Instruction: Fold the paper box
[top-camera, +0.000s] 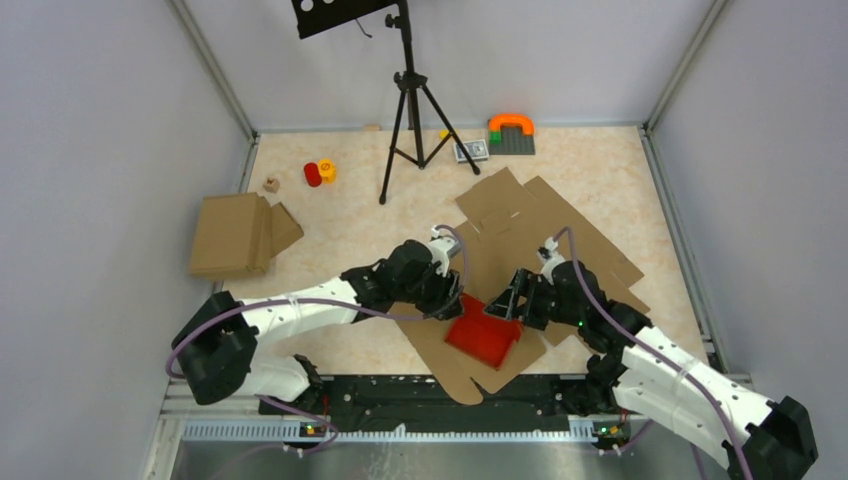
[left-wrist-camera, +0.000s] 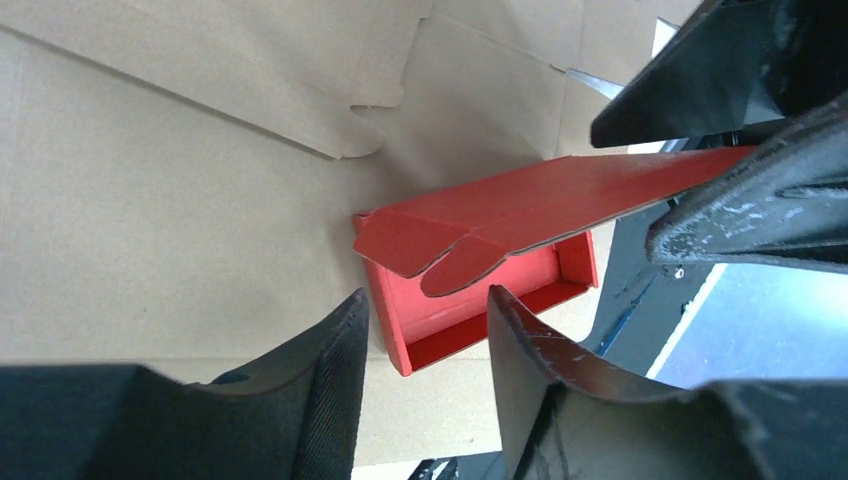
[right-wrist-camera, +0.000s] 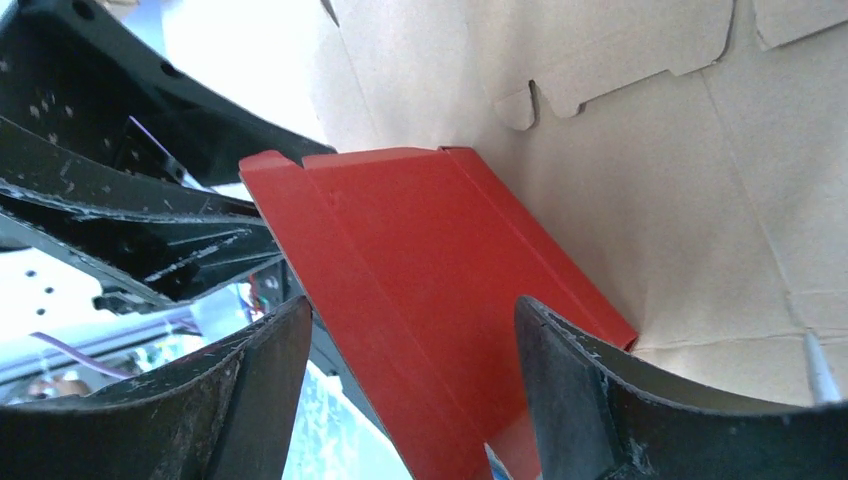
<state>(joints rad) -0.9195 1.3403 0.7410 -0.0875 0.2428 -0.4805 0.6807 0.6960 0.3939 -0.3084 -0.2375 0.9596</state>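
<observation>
fold log | red box (top-camera: 483, 340) sat on the brown cardboard (top-camera: 560, 215), lid flap sticking up | my right gripper (right-wrist-camera: 412, 308) was apart, straddling that flap, guessing to tip it over | left gripper (left-wrist-camera: 428, 293) was apart too, over the tray end to steady it

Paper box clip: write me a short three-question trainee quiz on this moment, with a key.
1. True or false: the paper box rests on a flat brown cardboard sheet.
2. Between the fingers of the right gripper lies: A) a red panel of the box, B) a blue cup, C) nothing.
3. In one word, how do the jaws of the left gripper stand?
Key: 1 true; 2 A; 3 open.
</observation>
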